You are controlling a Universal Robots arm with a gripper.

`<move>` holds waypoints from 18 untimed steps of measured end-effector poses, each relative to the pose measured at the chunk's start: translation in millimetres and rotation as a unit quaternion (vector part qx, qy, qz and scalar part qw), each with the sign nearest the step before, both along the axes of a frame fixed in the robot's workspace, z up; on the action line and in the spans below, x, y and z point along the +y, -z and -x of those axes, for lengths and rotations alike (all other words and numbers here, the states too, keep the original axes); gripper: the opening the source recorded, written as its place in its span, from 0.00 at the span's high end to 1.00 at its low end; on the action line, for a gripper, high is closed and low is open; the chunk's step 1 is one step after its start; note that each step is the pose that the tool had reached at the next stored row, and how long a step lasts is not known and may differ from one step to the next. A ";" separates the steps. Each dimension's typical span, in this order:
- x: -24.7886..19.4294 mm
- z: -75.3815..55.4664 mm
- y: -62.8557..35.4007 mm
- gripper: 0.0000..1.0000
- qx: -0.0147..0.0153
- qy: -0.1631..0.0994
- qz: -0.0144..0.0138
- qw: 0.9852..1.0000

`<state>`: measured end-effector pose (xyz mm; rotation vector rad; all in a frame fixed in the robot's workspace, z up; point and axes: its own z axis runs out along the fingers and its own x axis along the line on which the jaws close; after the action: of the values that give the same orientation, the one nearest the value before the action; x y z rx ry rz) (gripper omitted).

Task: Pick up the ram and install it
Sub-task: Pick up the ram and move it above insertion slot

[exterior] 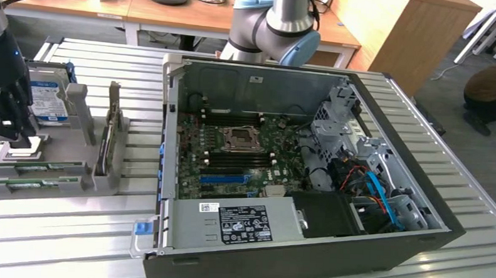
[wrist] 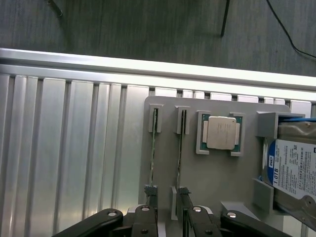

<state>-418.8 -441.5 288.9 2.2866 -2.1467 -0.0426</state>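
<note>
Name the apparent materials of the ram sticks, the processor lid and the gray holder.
Ram sticks: thin green circuit board seen edge-on, likely fiberglass laminate. Processor lid: dull silvery metal with a soft sheen. Gray holder: matte, uniform gray, probably plastic.

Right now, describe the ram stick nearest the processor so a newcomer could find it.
Left of the open computer case in the exterior view sits a grey holder tray. Two slim green sticks stand on edge in it; the ram is the one beside the square silver-topped processor.

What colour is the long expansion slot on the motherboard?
Blue; the slot shows best in the exterior view.
</note>
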 end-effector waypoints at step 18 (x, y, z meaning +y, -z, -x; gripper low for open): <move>0.0 0.0 29.3 0.70 0.000 0.000 0.000 1.000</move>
<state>-418.8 -441.5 259.6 2.2871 -2.1471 -0.0416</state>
